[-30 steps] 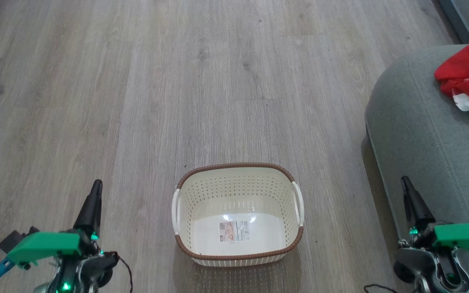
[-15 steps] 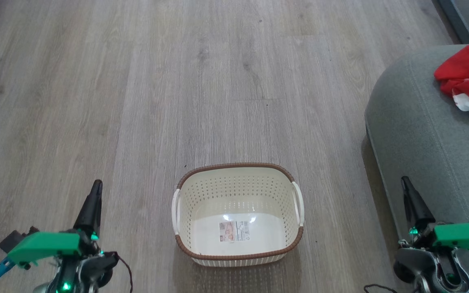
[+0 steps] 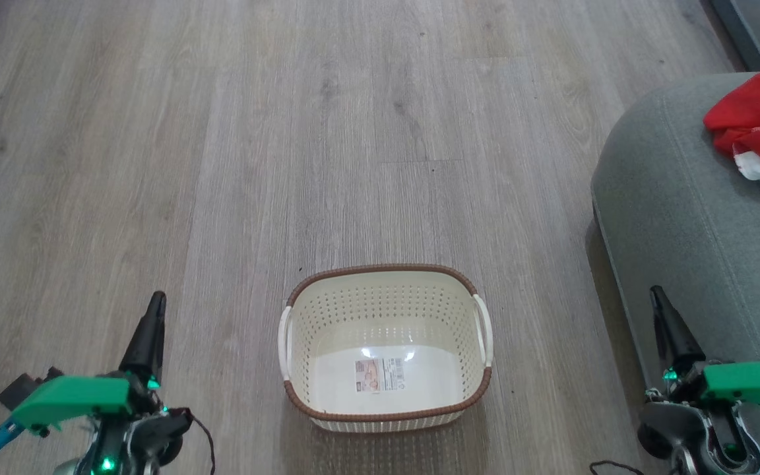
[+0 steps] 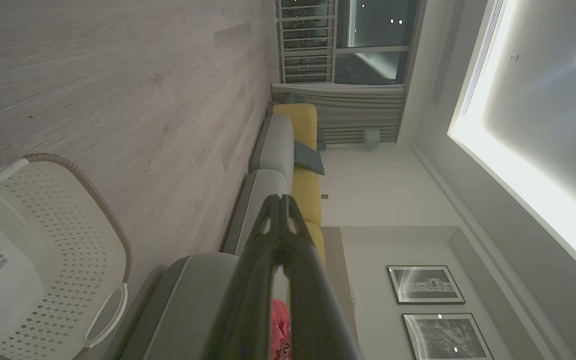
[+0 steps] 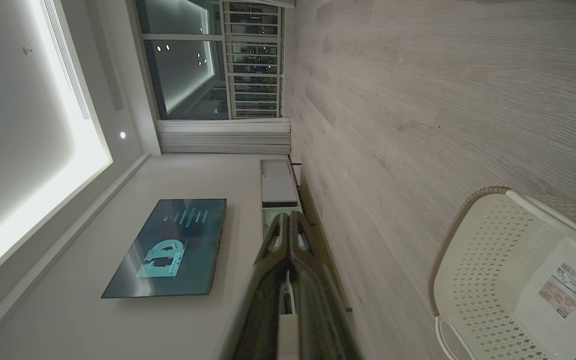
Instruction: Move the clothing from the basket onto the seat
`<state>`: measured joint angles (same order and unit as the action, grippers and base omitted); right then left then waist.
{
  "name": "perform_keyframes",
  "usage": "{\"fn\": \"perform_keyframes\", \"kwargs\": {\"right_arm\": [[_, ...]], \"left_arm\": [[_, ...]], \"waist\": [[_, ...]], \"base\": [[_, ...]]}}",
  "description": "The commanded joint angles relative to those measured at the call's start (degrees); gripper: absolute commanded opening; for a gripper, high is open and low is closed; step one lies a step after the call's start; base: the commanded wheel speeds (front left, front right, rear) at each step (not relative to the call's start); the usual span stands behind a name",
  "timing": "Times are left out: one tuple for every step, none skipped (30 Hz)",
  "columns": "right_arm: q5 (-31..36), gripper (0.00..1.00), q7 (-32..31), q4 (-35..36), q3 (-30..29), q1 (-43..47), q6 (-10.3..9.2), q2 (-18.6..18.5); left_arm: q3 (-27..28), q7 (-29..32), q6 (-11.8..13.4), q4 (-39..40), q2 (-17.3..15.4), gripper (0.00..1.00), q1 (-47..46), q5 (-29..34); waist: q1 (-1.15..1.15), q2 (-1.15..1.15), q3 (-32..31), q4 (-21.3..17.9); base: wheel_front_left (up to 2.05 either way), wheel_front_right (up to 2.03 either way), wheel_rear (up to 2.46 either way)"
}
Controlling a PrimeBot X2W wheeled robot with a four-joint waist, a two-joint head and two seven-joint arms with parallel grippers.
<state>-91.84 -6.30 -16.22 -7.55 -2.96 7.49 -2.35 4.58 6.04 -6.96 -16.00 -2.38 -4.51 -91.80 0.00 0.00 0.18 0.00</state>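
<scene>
Nearest, the left gripper and right gripper hang low, fingers pressed together on nothing. Between them the basket holds no garments. Farther right, the clothing lies heaped on the seat. The head view's edge crops the heap, so it may overhang and slide off.

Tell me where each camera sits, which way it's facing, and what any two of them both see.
Head view: high on the robot, looking forward and down at the floor, the empty basket and the seat with the clothing; left claw and right claw at the bottom corners.
Left wrist view: along the shut left claw, rolled sideways, towards the seat.
Right wrist view: along the shut right claw, rolled sideways, towards a wall television.
Shared: all three see the basket.
</scene>
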Motion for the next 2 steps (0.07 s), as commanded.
{"fn": "perform_keyframes", "kwargs": {"right_arm": [[-0.3, 0.00, -0.2, 2.2, 1.1, -3.2, 0.00, -0.5], [-0.3, 0.00, -0.2, 2.2, 1.1, -3.2, 0.00, -0.5]], "left_arm": [[1.9, 0.4, -0.5, 2.0, -0.5, 0.00, -1.7, -0.4], [1.9, 0.4, -0.5, 2.0, -0.5, 0.00, -1.7, -0.4]], "waist": [[0.00, 0.00, 0.0, 0.0], [0.00, 0.00, 0.0, 0.0]], "base": [[0.00, 0.00, 0.00], [0.00, 0.00, 0.00]]}}
